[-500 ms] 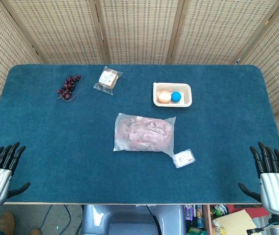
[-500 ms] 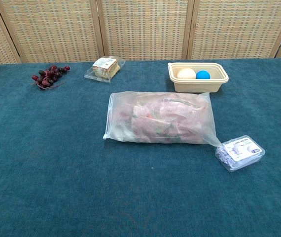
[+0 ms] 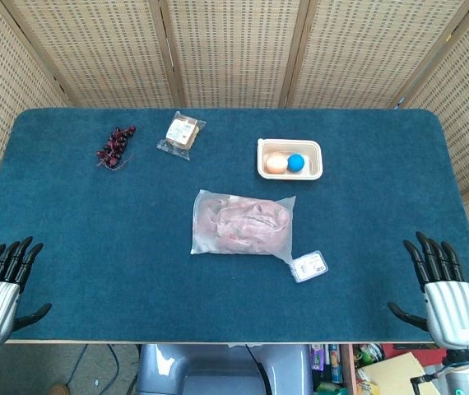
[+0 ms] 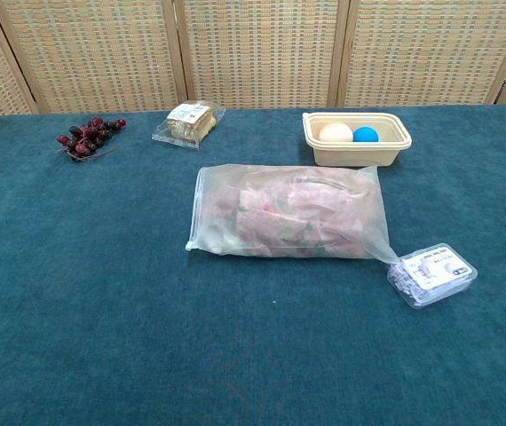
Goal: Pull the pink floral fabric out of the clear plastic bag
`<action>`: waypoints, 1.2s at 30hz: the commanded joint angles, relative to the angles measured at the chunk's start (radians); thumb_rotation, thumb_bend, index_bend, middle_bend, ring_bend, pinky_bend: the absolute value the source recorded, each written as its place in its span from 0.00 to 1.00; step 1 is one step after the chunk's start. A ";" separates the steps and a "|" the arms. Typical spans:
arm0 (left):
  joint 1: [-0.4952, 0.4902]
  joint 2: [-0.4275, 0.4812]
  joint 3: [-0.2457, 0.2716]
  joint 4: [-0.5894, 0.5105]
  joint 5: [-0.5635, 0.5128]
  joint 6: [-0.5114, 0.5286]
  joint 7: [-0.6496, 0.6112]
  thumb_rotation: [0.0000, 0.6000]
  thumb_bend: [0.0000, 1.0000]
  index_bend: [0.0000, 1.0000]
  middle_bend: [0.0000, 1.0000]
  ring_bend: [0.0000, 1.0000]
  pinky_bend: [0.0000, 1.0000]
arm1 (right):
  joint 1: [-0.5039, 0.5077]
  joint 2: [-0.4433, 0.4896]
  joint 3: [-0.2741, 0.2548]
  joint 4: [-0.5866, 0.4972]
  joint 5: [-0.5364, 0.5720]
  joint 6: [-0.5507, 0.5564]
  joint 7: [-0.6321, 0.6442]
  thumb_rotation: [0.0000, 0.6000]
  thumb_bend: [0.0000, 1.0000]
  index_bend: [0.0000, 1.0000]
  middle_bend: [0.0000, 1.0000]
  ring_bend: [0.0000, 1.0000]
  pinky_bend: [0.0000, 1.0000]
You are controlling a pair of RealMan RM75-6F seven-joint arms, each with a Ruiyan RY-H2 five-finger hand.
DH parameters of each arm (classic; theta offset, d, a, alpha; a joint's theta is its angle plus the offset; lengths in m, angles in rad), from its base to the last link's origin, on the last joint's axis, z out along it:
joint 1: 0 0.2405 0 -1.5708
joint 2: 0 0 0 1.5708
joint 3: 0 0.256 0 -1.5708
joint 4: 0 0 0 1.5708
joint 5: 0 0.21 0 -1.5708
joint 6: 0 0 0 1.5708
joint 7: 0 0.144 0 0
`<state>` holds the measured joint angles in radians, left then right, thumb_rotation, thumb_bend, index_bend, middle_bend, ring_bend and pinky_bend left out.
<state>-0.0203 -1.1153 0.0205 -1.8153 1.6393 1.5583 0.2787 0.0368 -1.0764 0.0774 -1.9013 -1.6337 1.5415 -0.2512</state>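
Note:
A clear plastic bag [image 3: 242,224] [image 4: 286,223] lies flat near the middle of the blue table, with the pink floral fabric [image 3: 247,225] [image 4: 293,219] folded inside it. My left hand [image 3: 2,284] hovers at the table's front left corner, fingers spread and holding nothing. At the front right corner my right hand [image 3: 441,287] is likewise spread and empty. Both hands are far from the bag. The chest view shows neither hand.
A small clear box [image 3: 309,266] [image 4: 431,273] lies just off the bag's front right corner. A beige tray [image 3: 290,160] [image 4: 356,138] with an orange ball and a blue ball stands behind the bag. A wrapped snack [image 3: 182,133] and dark grapes [image 3: 115,146] sit at the back left.
My right hand has moved slightly inward to the left and forward over the table's edge. The left hand has barely shifted. The bag and the other objects lie as before.

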 commanded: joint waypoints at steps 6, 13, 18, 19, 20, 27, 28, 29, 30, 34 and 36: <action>-0.008 -0.015 -0.016 0.009 -0.022 -0.010 0.019 1.00 0.02 0.00 0.00 0.00 0.00 | 0.273 -0.055 0.130 -0.021 0.139 -0.355 0.053 1.00 0.00 0.00 0.00 0.00 0.00; -0.019 -0.030 -0.034 0.015 -0.068 -0.032 0.037 1.00 0.02 0.00 0.00 0.00 0.00 | 0.491 -0.194 0.211 0.026 0.396 -0.602 -0.086 1.00 0.00 0.00 0.00 0.00 0.00; -0.022 -0.026 -0.040 0.015 -0.084 -0.037 0.022 1.00 0.02 0.00 0.00 0.00 0.00 | 0.633 -0.317 0.236 0.118 0.650 -0.680 -0.231 1.00 0.00 0.00 0.00 0.00 0.00; -0.023 -0.025 -0.040 0.015 -0.085 -0.038 0.020 1.00 0.02 0.00 0.00 0.00 0.00 | 0.653 -0.337 0.238 0.134 0.688 -0.677 -0.255 1.00 0.00 0.00 0.00 0.00 0.00; -0.023 -0.024 -0.040 0.015 -0.085 -0.038 0.018 1.00 0.02 0.00 0.00 0.00 0.00 | 0.673 -0.357 0.238 0.152 0.724 -0.673 -0.280 1.00 0.00 0.00 0.00 0.00 0.00; -0.031 -0.023 -0.040 0.014 -0.097 -0.057 0.009 1.00 0.02 0.00 0.00 0.00 0.00 | 0.802 -0.492 0.235 0.271 0.975 -0.611 -0.440 1.00 0.00 0.00 0.00 0.00 0.00; -0.032 -0.022 -0.040 0.014 -0.098 -0.059 0.006 1.00 0.02 0.00 0.00 0.00 0.00 | 0.813 -0.503 0.234 0.280 1.000 -0.603 -0.455 1.00 0.00 0.00 0.00 0.00 0.00; -0.033 -0.022 -0.041 0.014 -0.100 -0.059 0.004 1.00 0.02 0.00 0.00 0.00 0.00 | 0.825 -0.513 0.233 0.290 1.024 -0.595 -0.470 1.00 0.00 0.00 0.00 0.00 0.00; -0.033 -0.021 -0.041 0.014 -0.101 -0.060 0.003 1.00 0.02 0.00 0.00 0.00 0.00 | 0.840 -0.528 0.231 0.304 1.055 -0.585 -0.487 1.00 0.00 0.00 0.00 0.00 0.00; -0.035 -0.021 -0.044 0.016 -0.111 -0.063 0.002 1.00 0.02 0.00 0.00 0.00 0.00 | 0.871 -0.567 0.222 0.337 1.114 -0.559 -0.518 1.00 0.00 0.00 0.00 0.00 0.00; -0.037 -0.021 -0.045 0.017 -0.117 -0.067 0.003 1.00 0.02 0.00 0.00 0.00 0.00 | 0.887 -0.586 0.221 0.360 1.131 -0.546 -0.530 1.00 0.00 0.00 0.00 0.00 0.00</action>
<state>-0.0564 -1.1360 -0.0238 -1.7990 1.5235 1.4921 0.2815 0.9122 -1.6484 0.3012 -1.5568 -0.5157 0.9846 -0.7704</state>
